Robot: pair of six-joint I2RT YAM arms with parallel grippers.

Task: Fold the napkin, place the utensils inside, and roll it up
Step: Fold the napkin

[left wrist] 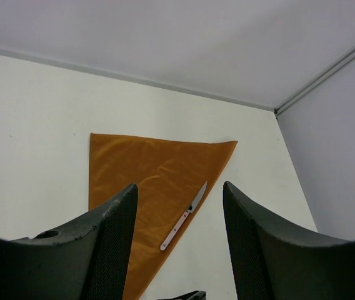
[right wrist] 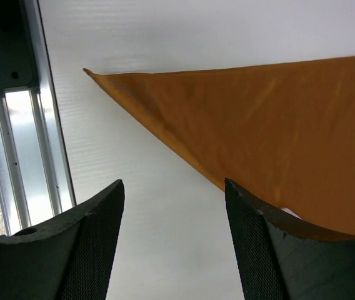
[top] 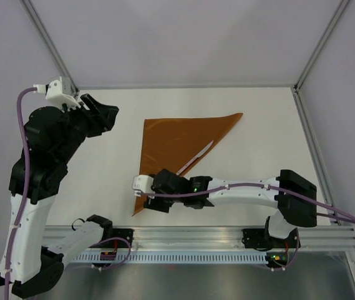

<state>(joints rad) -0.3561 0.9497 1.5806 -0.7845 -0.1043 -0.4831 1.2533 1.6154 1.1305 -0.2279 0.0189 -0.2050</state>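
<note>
Left gripper (left wrist: 179, 187), right gripper (right wrist: 174, 182): fingers apart. Napkin (top: 177, 137) rust-brown triangle, silvery knife (top: 196, 157) along long edge.

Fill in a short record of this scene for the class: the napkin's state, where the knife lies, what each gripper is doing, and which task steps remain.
napkin: rust-brown, folded into a triangle, flat on the white table
knife: silvery, lying along the napkin's long slanted edge, not wrapped
left gripper: open, empty, held high off the napkin's left side
right gripper: open, empty, low by the napkin's near corner
done: fold; one knife set on the cloth
not yet done: rolling up
</note>
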